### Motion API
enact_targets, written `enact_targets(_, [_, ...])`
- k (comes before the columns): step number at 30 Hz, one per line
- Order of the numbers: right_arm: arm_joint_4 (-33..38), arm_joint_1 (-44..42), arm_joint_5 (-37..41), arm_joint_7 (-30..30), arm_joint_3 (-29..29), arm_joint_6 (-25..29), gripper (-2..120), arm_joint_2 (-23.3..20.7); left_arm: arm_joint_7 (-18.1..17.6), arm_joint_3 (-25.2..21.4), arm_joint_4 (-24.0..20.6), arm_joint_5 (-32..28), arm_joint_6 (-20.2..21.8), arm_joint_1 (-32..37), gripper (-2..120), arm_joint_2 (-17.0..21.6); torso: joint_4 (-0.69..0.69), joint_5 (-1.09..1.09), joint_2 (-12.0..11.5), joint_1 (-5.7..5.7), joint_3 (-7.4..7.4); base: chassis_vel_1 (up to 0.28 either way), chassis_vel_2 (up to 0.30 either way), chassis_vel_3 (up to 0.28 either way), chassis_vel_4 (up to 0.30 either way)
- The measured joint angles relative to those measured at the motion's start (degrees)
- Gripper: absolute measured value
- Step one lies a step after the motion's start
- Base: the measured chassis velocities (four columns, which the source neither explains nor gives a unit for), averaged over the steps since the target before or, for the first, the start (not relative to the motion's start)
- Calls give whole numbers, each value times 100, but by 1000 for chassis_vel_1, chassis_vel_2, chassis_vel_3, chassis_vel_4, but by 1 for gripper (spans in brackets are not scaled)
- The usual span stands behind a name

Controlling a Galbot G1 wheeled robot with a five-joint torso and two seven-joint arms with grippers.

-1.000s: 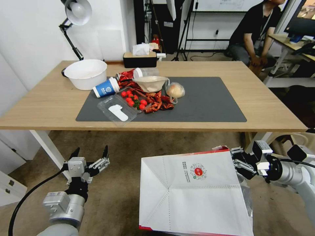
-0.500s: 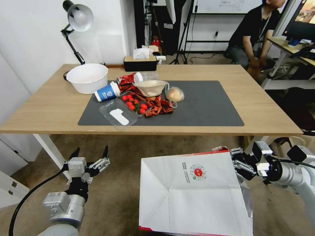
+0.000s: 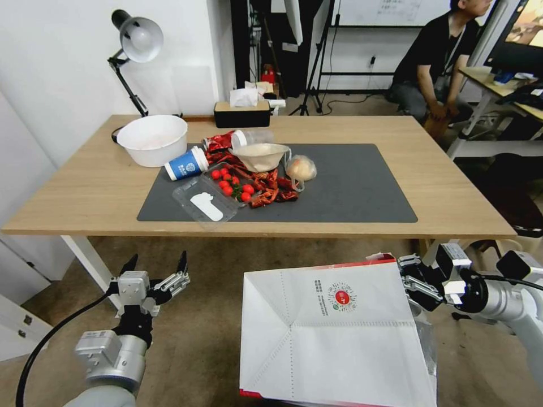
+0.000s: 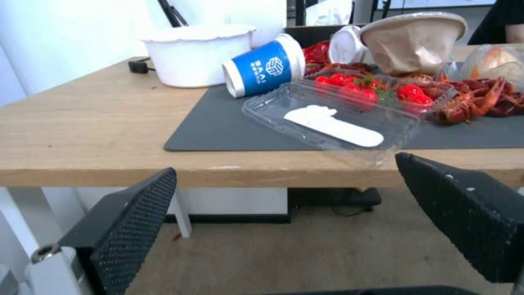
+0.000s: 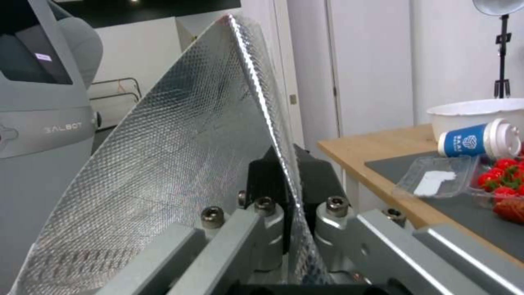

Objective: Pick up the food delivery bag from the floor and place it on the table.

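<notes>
Food delivery bag (image 3: 334,333) is hanging off the floor (image 3: 209,294) in my head view, below and in front of the table (image 3: 85,192); my right gripper (image 3: 408,282) is clamping its right edge. My left gripper (image 3: 155,267) is waiting wide apart, low beside a table leg (image 3: 87,263). Across the dark mat (image 3: 350,192) a blue cup (image 3: 185,164), tomatoes (image 3: 231,183), crayfish (image 3: 271,189) and white bowl (image 3: 151,140) are crowding the left half.

Left wrist view: both fingers (image 4: 131,221) are framing the table edge (image 4: 262,174) and clear tray (image 4: 333,119).

Right wrist view: black pads (image 5: 265,180) are pinching the silver foil lining (image 5: 175,155).
</notes>
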Motion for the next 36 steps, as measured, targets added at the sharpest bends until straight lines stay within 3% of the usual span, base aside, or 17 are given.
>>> enact_targets(16, [-7, 29, -20, 0, -18, 0, 0, 37, 2, -11, 78, -24, -158, -12, 100, -4, 0, 0, 409, 178, 230, 0, 0, 0, 0])
enact_targets(36, [-18, 3, -21, 88, 2, 96, 0, 23, 83, 13, 159, -17, -325, -9, 100, 23, 0, 0, 382, 169, 212, 0, 0, 0, 0])
